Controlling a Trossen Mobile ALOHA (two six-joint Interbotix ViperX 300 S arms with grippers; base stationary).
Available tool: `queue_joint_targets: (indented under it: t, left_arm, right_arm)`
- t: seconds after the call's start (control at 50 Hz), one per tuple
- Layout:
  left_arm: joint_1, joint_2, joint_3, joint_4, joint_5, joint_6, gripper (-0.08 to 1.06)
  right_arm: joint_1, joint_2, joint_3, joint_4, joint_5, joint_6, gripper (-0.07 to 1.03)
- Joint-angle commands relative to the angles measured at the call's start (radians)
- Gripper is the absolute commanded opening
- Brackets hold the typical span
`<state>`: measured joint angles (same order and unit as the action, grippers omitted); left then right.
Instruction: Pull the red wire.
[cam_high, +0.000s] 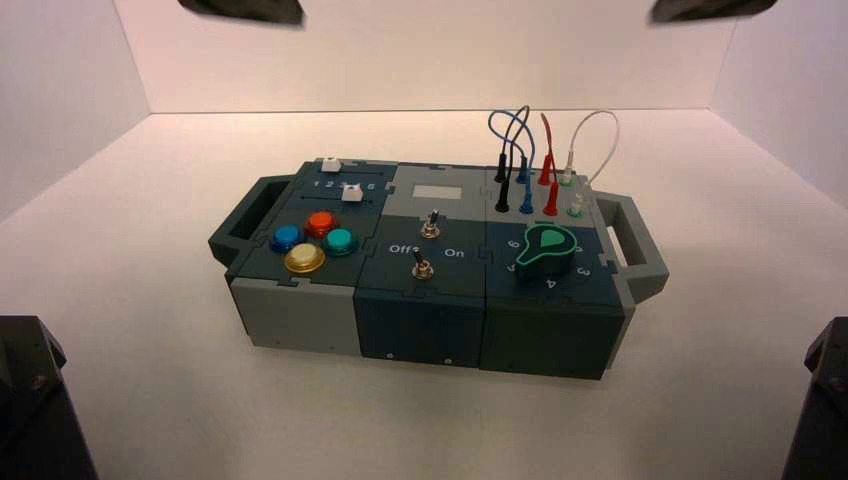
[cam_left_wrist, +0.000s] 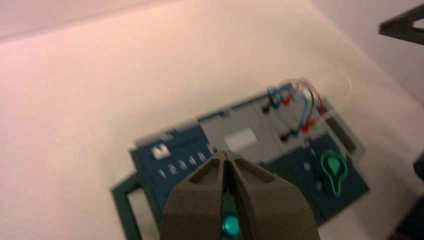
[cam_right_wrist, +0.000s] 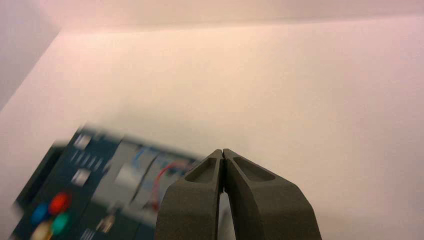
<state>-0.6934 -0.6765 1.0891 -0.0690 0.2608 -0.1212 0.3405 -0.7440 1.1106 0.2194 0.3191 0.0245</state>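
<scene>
White counter (cam_high: 150, 330) w/ white walls; the box (cam_high: 430, 310) sits mid-counter. The red wire (cam_high: 548, 160) arcs between two red plugs at the box's far right corner, packed between the blue lead (cam_high: 510, 125) and white lead (cam_high: 600, 125). My risk: snagging a neighbour, since they sit so close. Both grippers, left gripper (cam_left_wrist: 227, 159) and right gripper (cam_right_wrist: 222, 156), are clenched, empty, high above, well apart from the wire.

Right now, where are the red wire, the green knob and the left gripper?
red wire (cam_high: 549, 200): high view, front plug.
green knob (cam_high: 546, 248): high view, top face.
left gripper (cam_left_wrist: 227, 156): left wrist view, closed fingertips.
</scene>
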Motion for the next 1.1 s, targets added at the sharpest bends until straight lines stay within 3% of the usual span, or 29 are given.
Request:
queue_joint_targets:
  t: [0.02, 0.1, 0.2, 0.34, 0.7, 1.1]
  left_arm:
    - [-0.035, 0.048, -0.026, -0.002, -0.005, -0.011, -0.03]
    - [-0.048, 0.071, -0.026, -0.002, -0.005, -0.012, -0.03]
    - [-0.054, 0.097, -0.029, -0.002, -0.005, -0.012, -0.03]
    - [-0.061, 0.117, -0.040, -0.002, -0.005, -0.012, -0.03]
    - [-0.097, 0.141, -0.041, -0.002, -0.005, -0.009, -0.03]
    - [-0.118, 0.143, -0.052, -0.002, 0.006, -0.012, -0.03]
  right_arm:
    - [0.101, 0.043, -0.014, 0.021, 0.028, 0.005, -0.02]
    - [0.158, 0.077, -0.023, 0.035, 0.055, 0.005, 0.02]
    - [0.210, 0.133, -0.048, 0.069, 0.097, 0.005, 0.20]
    - [0.216, 0.215, -0.078, 0.077, 0.130, 0.000, 0.32]
    - [0.207, 0.410, -0.107, 0.041, 0.109, -0.008, 0.32]
    - [0.169, 0.436, -0.110, 0.012, 0.092, -0.008, 0.32]
